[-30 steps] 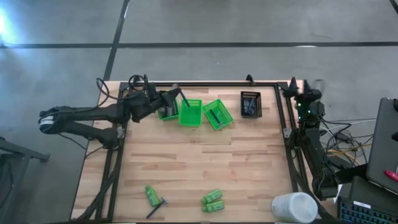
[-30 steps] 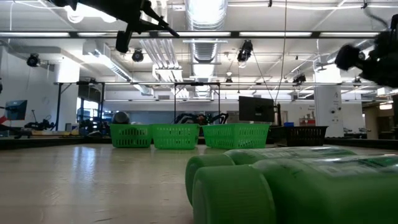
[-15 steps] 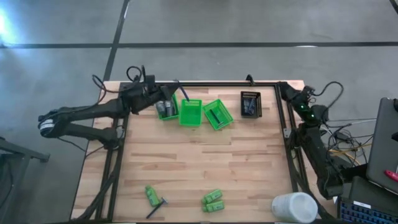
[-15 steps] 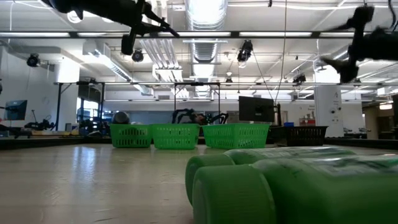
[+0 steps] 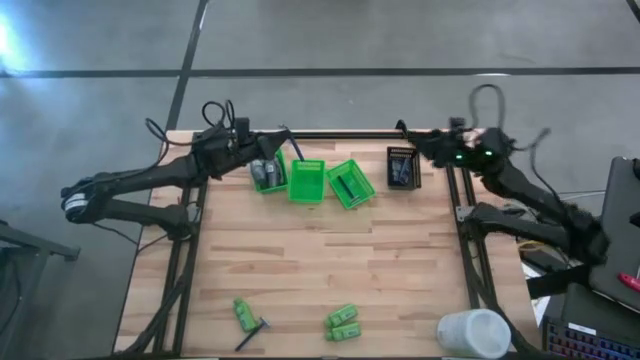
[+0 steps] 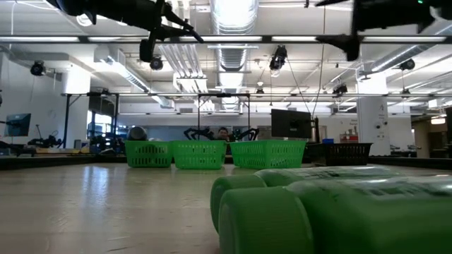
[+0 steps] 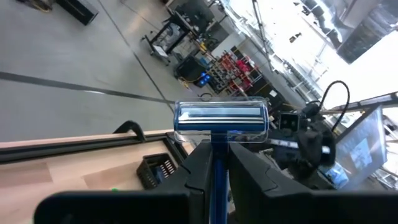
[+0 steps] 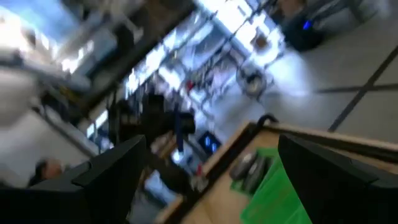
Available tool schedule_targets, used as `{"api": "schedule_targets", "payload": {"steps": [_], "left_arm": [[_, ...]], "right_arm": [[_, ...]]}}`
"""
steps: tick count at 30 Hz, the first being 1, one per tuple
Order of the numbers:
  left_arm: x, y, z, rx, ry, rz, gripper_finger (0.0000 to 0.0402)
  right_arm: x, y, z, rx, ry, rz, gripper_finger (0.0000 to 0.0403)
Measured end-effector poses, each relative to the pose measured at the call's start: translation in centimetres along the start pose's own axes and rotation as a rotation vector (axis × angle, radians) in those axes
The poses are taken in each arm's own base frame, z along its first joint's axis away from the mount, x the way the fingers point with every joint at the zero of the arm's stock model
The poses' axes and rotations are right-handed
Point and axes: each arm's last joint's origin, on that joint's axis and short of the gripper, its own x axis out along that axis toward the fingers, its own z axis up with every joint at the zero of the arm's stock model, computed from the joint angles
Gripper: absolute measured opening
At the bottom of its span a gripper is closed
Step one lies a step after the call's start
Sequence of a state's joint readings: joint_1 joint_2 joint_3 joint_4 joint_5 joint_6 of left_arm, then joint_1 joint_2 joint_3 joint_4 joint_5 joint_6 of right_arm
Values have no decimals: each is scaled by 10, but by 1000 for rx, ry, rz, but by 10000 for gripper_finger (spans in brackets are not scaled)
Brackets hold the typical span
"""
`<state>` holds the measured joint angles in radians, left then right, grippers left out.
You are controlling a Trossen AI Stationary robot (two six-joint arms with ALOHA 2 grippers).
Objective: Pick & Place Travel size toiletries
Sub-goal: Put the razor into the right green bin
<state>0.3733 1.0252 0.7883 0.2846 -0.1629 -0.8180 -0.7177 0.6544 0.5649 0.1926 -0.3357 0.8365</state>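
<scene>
My left gripper [image 5: 262, 152] hovers by the far edge, beside the leftmost green basket [image 5: 268, 176], shut on a razor [image 7: 221, 118] with a blue head. That basket holds dark grey tubes [image 8: 249, 165]. My right gripper [image 5: 418, 147] hangs open in the air at the far edge, next to the black basket [image 5: 403, 167]. Near the table's near edge lie a green bottle [image 5: 243, 313], another razor [image 5: 252, 333] and two green bottles [image 5: 343, 322], which loom large in the low view [image 6: 332, 212]. My left gripper pinches the razor's handle [image 7: 217, 167] between its two fingers [image 7: 196, 171], which lie across it. The fingers point roughly level toward the table's right. The blue head sticks out beyond the fingertips, and the razor is lifted clear of the table and baskets.
Two more green baskets [image 5: 306, 181] [image 5: 350, 185] stand in a row at the far side. A big white cylinder [image 5: 474, 333] sits at the near right corner. A black frame [image 5: 330, 135] rims the table. Bare wood [image 5: 330, 260] spreads across the middle.
My left gripper has drawn back from over the leftmost basket toward the table's left and far edge, still holding the razor; the grey tubes in that basket now show. My right arm has swung from the right edge along the far edge toward the black basket.
</scene>
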Motion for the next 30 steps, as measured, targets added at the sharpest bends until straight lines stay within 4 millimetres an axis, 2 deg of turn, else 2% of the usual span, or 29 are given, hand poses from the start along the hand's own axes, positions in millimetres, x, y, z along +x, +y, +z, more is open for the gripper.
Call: {"api": "schedule_targets", "payload": {"steps": [5,9,20,30], "left_arm": [[0,-6,4,16,-2,-32,43],[0,-9,7,25,-6,-49,43],[8,-5,-1,23,53,-58,43],[18,-14,4,78,45,-98,43]], "right_arm": [[46,14,-22,-52,126,-31,364],[74,20,-34,-40,167,-81,364],[139,25,-32,35,212,-119,364],[180,45,-38,-47,363,54,364]]}}
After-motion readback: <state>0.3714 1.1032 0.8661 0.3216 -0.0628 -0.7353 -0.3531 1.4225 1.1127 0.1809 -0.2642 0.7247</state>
